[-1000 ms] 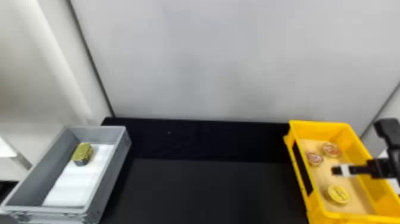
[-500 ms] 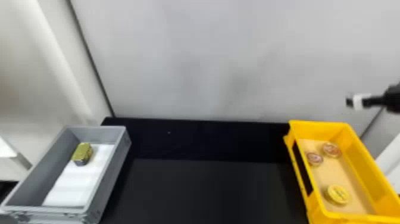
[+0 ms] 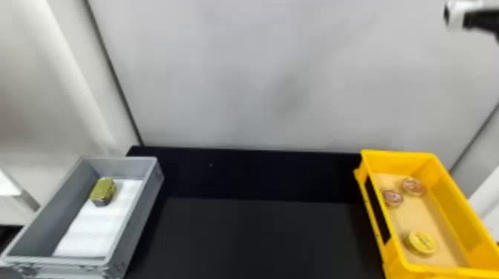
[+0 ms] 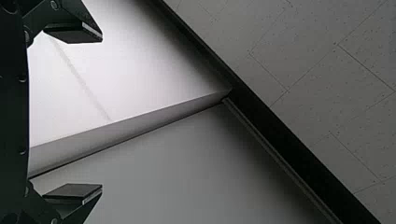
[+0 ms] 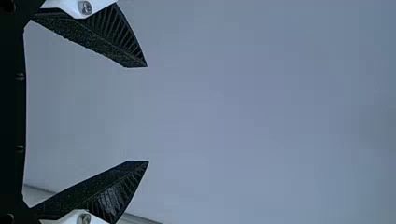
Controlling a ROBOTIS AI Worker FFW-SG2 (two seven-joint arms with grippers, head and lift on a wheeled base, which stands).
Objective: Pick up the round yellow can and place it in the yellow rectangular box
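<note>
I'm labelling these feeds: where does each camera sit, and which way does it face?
Head view: on the head, looking forward and down at the black table, grey box and yellow box; the right arm enters top right.
Left wrist view: on the left wrist, facing pale panels and the tiled ceiling, past the open left gripper.
Right wrist view: on the right wrist, facing a plain surface, past the open right gripper.
Shared: head and right wrist views both show the right arm's end.

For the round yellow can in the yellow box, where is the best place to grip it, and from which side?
Probably by its curved side, from straight above: the can lies with its round face up, and the walls of the yellow box stand around it.
</note>
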